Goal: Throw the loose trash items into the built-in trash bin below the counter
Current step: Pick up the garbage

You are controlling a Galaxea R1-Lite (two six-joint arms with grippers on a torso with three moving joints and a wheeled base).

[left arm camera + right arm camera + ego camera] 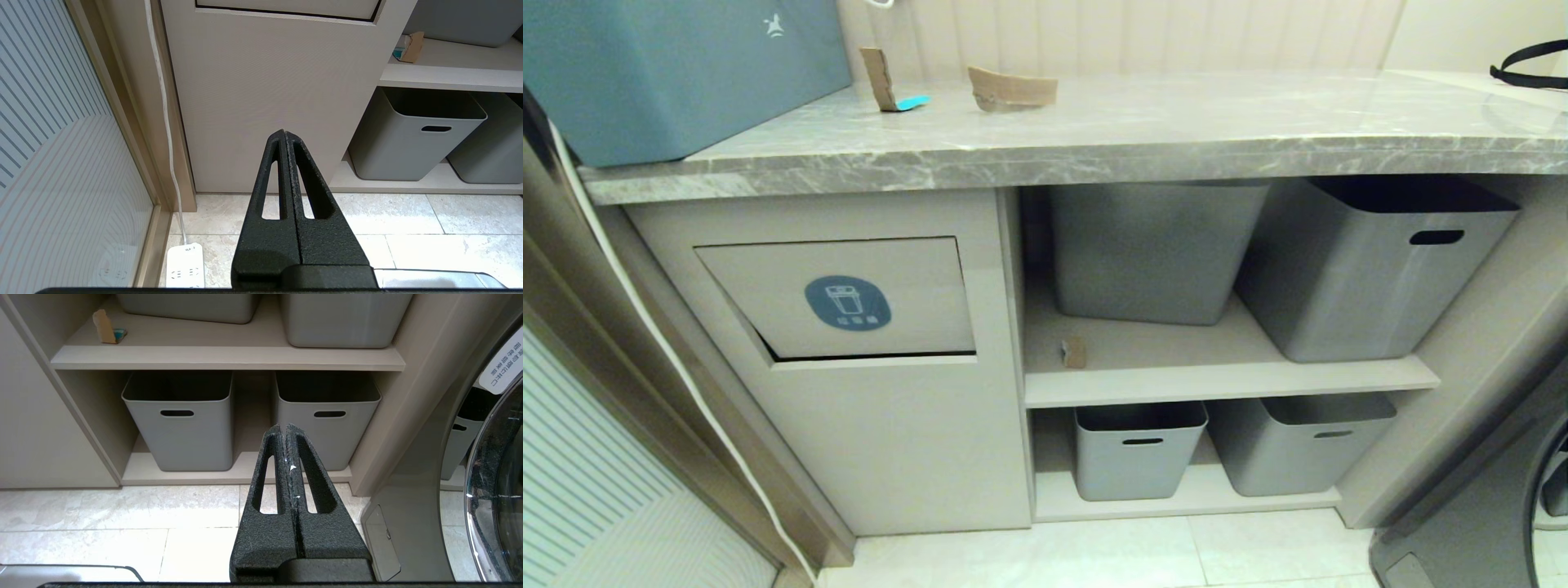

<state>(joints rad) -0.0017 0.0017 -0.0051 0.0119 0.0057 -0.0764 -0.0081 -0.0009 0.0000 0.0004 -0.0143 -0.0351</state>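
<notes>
Even, soft indoor light fills all three views, bright on the pale tiled floor (122, 522) and on the long grey marble-look counter (1143, 122), whose polished top carries a broad milky sheen toward its right end. Shadows stay faint — deepest inside the open grey plastic tubs (179, 416) and in the dark slit under the beige cabinet flap panel (841, 298). The head view bows straight edges outward near its borders. The round glass door (496, 477) beside the shelves shows speckled reflections.

Pale tile floor (1094, 555), beige ribbed wall (1176, 33), grey tubs (1143, 449)
</notes>
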